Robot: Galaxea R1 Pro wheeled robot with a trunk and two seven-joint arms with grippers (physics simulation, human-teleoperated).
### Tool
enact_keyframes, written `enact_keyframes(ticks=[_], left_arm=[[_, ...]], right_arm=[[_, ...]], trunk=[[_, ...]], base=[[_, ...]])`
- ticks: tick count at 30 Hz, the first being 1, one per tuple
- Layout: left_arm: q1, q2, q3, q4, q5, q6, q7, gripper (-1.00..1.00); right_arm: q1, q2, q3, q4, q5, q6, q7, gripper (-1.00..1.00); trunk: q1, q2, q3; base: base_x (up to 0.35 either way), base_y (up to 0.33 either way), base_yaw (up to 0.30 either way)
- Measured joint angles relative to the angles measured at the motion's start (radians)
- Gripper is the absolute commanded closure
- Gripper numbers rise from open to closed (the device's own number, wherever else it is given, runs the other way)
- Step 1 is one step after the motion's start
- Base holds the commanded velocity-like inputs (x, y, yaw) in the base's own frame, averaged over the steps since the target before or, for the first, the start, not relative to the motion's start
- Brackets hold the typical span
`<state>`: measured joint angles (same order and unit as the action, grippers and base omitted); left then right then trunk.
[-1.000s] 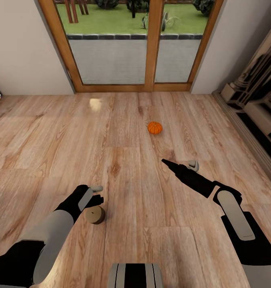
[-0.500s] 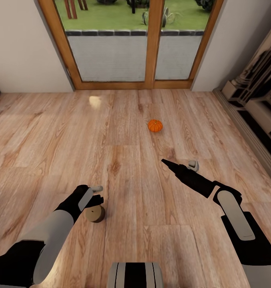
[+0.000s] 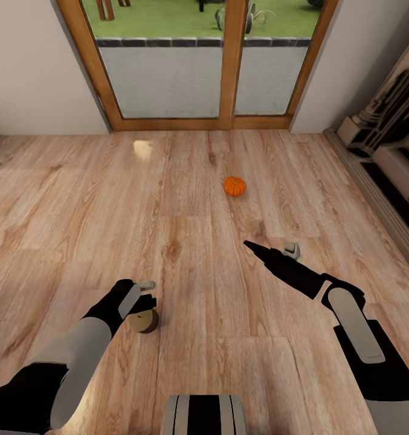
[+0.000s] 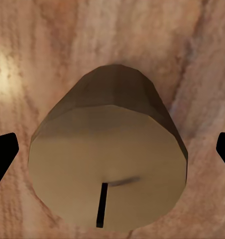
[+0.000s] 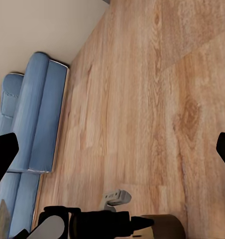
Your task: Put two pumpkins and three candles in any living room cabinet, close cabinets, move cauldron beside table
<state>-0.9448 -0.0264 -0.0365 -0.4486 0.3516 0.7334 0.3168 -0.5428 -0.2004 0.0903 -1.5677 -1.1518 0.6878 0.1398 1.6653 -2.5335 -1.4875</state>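
With the cabinet stowing apparently hardly begun, the left gripper (image 3: 145, 302) hangs jaws spread above a stubby cream candle (image 3: 144, 321) standing on the pale plank floor (image 3: 77, 211), well short of the small ribbed orange pumpkin (image 3: 234, 186) near the wood-framed glass doors (image 3: 228, 60), while the right gripper (image 3: 273, 249), released, carries nothing.

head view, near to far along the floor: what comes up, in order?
candle by the left gripper → right gripper → pumpkin → glass doors
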Motion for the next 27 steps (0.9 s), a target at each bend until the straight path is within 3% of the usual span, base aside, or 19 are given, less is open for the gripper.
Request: enact_keyframes(ticks=[27], left_arm=[[0.0, 0.005, 0.0, 0.017, 0.001, 0.001, 0.002, -1.0]], right_arm=[[0.0, 0.0, 0.0, 0.0, 0.0, 0.0, 0.0, -1.0]], trunk=[[0.0, 0.0, 0.0]], base=[[0.0, 0.0, 0.0]])
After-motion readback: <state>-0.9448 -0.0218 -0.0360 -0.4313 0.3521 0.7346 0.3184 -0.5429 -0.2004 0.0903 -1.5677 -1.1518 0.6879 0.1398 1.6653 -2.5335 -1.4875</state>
